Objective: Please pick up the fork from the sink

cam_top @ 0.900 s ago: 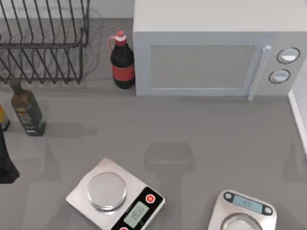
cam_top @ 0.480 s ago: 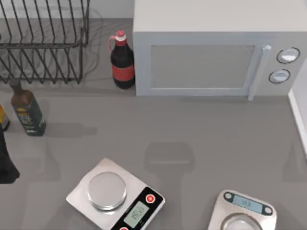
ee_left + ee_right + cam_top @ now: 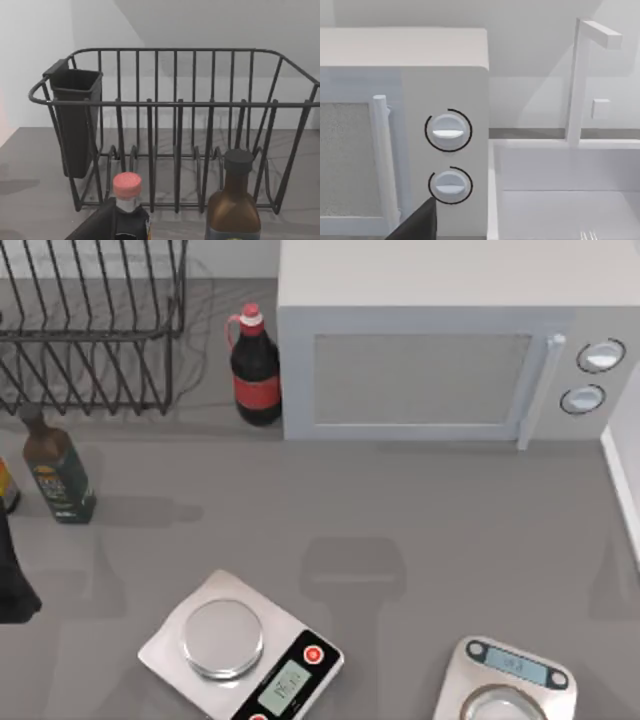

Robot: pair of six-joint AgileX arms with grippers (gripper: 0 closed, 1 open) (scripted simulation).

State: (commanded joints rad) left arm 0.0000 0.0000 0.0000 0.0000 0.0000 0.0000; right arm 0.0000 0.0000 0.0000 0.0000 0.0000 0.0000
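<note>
The fork (image 3: 589, 235) lies in the sink (image 3: 560, 200) past the surface's right edge; the right wrist view catches just its tine tips on the sink floor, below the white tap (image 3: 580, 75). The sink sits directly beside the microwave (image 3: 450, 350), which occupies the far right part of the grey surface (image 3: 400, 510), its two round dials (image 3: 448, 131) nearest the sink. A dark cola bottle with a red cap (image 3: 256, 365) stands upright just beside the microwave's left side. A wire dish rack (image 3: 90, 330) holds the far left corner, with a dark cutlery cup (image 3: 75, 120) hung at one end. A brown bottle (image 3: 58, 472) stands upright in front of the rack near the left edge. Two kitchen scales sit at the near edge: one with a round plate (image 3: 240, 650) left of centre, another (image 3: 505, 680) toward the right. The left arm (image 3: 12, 580) shows as a dark shape at the left edge. Whether either hand is wide or narrow cannot be told.
</note>
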